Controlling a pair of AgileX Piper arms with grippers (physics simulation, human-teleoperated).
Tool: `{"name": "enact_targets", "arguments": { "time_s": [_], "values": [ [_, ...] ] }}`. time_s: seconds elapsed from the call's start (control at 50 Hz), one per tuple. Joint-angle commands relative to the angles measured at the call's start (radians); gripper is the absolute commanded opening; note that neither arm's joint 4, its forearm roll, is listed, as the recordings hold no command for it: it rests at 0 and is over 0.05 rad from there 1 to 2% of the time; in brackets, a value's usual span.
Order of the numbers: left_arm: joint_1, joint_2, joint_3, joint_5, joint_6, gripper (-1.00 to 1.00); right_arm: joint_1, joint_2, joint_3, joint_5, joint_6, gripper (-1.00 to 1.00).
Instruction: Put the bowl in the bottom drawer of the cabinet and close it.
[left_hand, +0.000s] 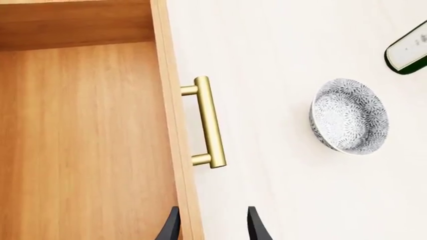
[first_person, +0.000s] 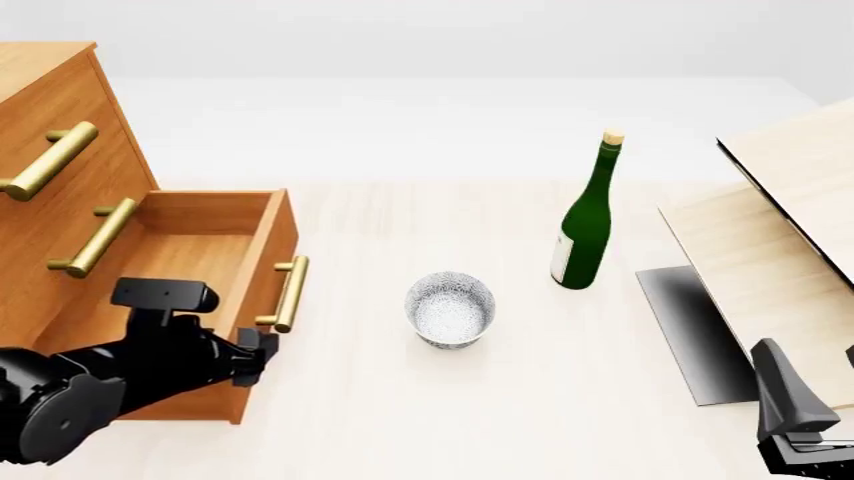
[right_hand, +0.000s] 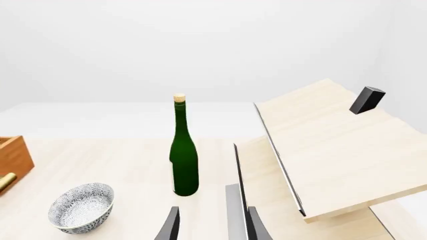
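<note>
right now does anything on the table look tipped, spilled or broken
Nothing stands out. The bowl sits upright on the table, the green bottle stands upright beside it, and the bottom drawer hangs open and empty.

the small white grey-speckled round bowl (first_person: 451, 309) sits upright on the table, beside the orange-brown wooden cabinet's (first_person: 54, 130) pulled-out, empty bottom drawer (first_person: 200, 262).

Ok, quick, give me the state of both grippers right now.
Left gripper: open, holding nothing, its fingers straddling the front panel of the pulled-out bottom drawer.
Right gripper: open, holding nothing.
</note>
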Motion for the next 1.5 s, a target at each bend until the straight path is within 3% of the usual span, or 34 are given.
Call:
{"name": "enact_targets", "arguments": {
  "time_s": [0.02,0.9,1.5],
  "values": [
    [-0.018,0.037,0.013,-0.012,-0.013,1.0,0.0,0.0,0.0,0.0,0.0,1.0],
    [-0.151,0.03,-0.012,-0.033,-0.076,1.0,0.0,0.0,0.0,0.0,0.0,1.0],
    [-0.118,-0.099,-0.028,0.066,-0.039,1.0,0.0,0.0,0.0,0.0,0.0,1.0]
  ]
}}
